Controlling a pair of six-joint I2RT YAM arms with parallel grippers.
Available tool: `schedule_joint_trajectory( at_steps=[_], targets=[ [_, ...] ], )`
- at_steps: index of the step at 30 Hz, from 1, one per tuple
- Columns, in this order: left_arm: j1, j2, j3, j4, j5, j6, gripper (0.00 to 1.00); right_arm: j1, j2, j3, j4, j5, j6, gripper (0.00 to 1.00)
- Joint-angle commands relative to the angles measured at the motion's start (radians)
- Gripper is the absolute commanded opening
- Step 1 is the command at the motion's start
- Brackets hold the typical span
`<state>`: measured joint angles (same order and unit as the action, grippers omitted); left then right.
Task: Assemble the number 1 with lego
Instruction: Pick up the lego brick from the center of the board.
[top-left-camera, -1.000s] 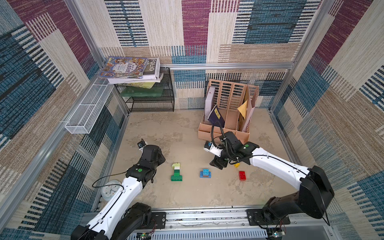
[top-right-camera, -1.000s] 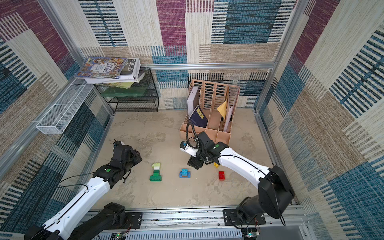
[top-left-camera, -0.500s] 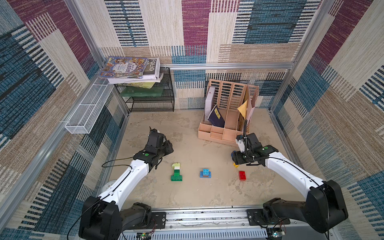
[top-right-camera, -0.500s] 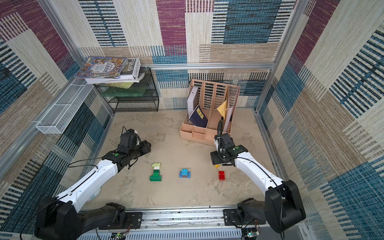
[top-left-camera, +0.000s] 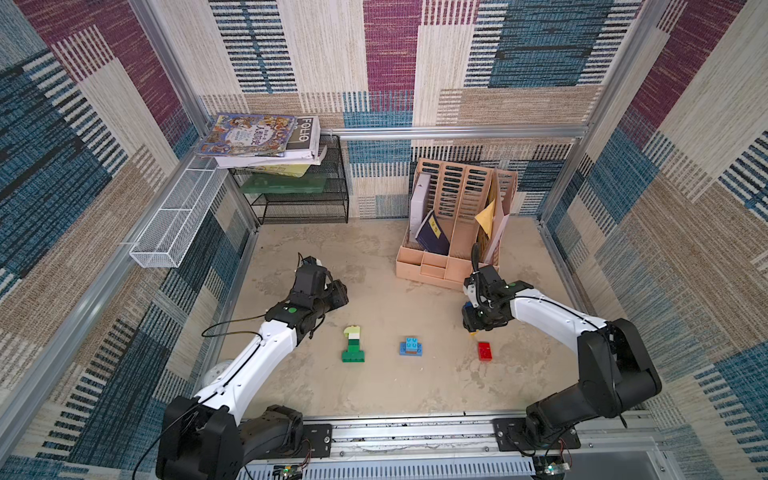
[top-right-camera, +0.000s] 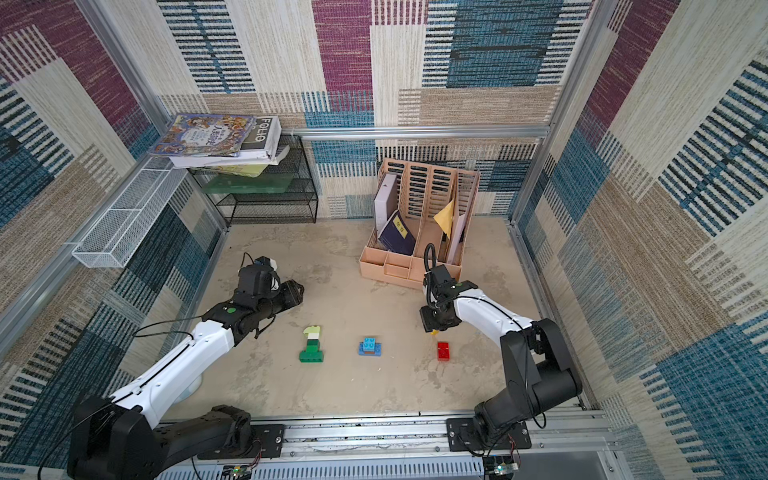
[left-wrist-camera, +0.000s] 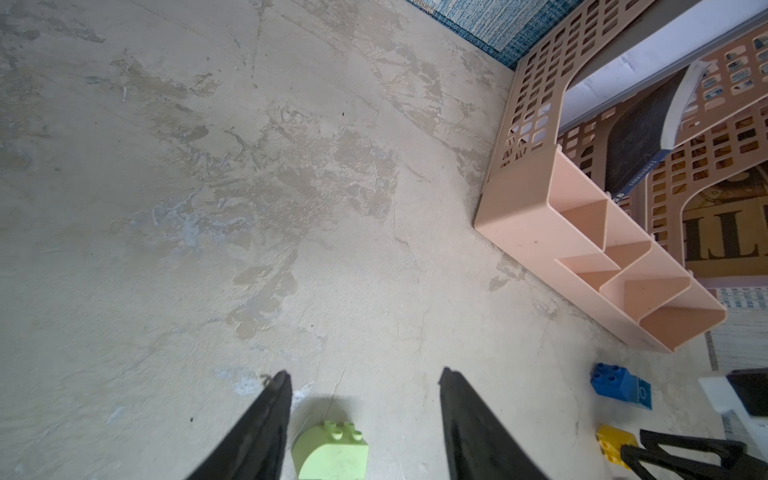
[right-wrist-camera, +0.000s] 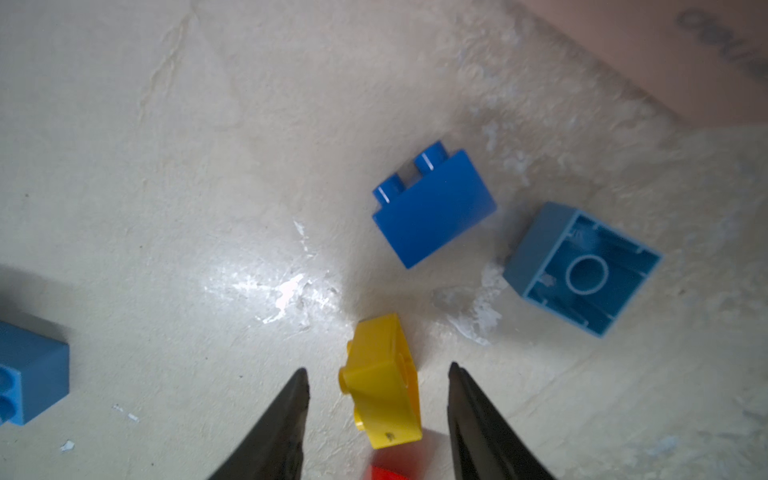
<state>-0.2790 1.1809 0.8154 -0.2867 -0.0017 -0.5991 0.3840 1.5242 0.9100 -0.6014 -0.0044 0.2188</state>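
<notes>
White links (top-left-camera: 266, 353), black joints (top-left-camera: 615, 365), green dots (top-left-camera: 292, 309)

green-lime stack (top-left-camera: 353, 347) flat | blue stack (top-left-camera: 411, 347) | red brick (top-left-camera: 484, 351) | yellow brick (right-wrist-camera: 384, 386) tipped

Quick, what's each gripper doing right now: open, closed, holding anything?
Left gripper: open, holding nothing.
Right gripper: open, one finger on either side of the yellow brick, not gripping it yet.
</notes>
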Motion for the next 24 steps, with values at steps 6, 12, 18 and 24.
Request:
schedule_joint_trajectory(
  at_steps=[6, 12, 18, 24],
  targets=[
    [0.001, -0.001, -0.002, 0.01, -0.008, 0.026, 0.6, 0.012, 0.029, -0.01, -0.005, 0.013, 0.052, 0.45],
    [0.002, 0.01, 0.019, 0.011, 0.005, 0.048, 0.6, 0.02, 0.047, -0.008, 0.01, 0.011, 0.07, 0.32],
    [0.001, -0.008, 0.021, 0.056, 0.066, 0.117, 0.6, 0.028, -0.021, -0.011, -0.008, -0.008, 0.081, 0.2],
    [-0.033, -0.052, 0.029, 0.201, 0.247, 0.341, 0.55, 0.072, -0.168, 0.013, 0.015, -0.167, 0.062, 0.19]
  ],
)
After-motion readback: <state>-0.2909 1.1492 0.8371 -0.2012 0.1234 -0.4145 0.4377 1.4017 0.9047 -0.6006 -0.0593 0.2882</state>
